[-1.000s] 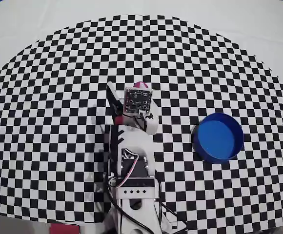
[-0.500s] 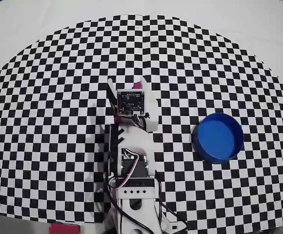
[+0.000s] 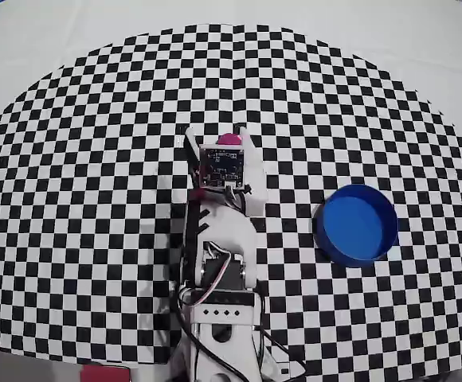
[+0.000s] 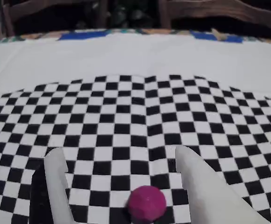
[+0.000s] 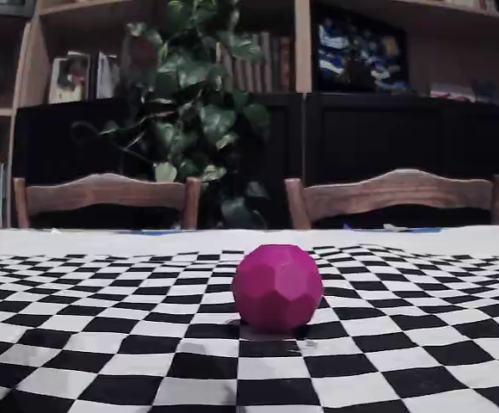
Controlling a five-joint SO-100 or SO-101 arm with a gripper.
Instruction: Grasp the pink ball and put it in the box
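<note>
The pink ball (image 3: 229, 139) rests on the checkered cloth, mostly hidden under my wrist in the overhead view. My gripper (image 3: 217, 134) is part open, well above it. In the wrist view the ball (image 4: 146, 203) lies low between the two white fingers, closer to the right finger (image 4: 196, 177) than to the left finger (image 4: 58, 182), and the gripper (image 4: 119, 154) is touching nothing. The fixed view shows the faceted ball (image 5: 277, 286) alone on the cloth, with no gripper in sight. The box (image 3: 357, 225), a round blue tub, stands empty to the right of the arm.
The arm's white base (image 3: 219, 318) sits at the near edge of the checkered cloth (image 3: 95, 199). White tablecloth (image 4: 135, 56) lies beyond the checks. Wooden chairs (image 5: 396, 196) and a dark shelf with a plant (image 5: 194, 103) stand behind the table.
The gripper head has shifted and turned slightly above the ball, and its fingers are still part open, as before. Ball and box have stayed put.
</note>
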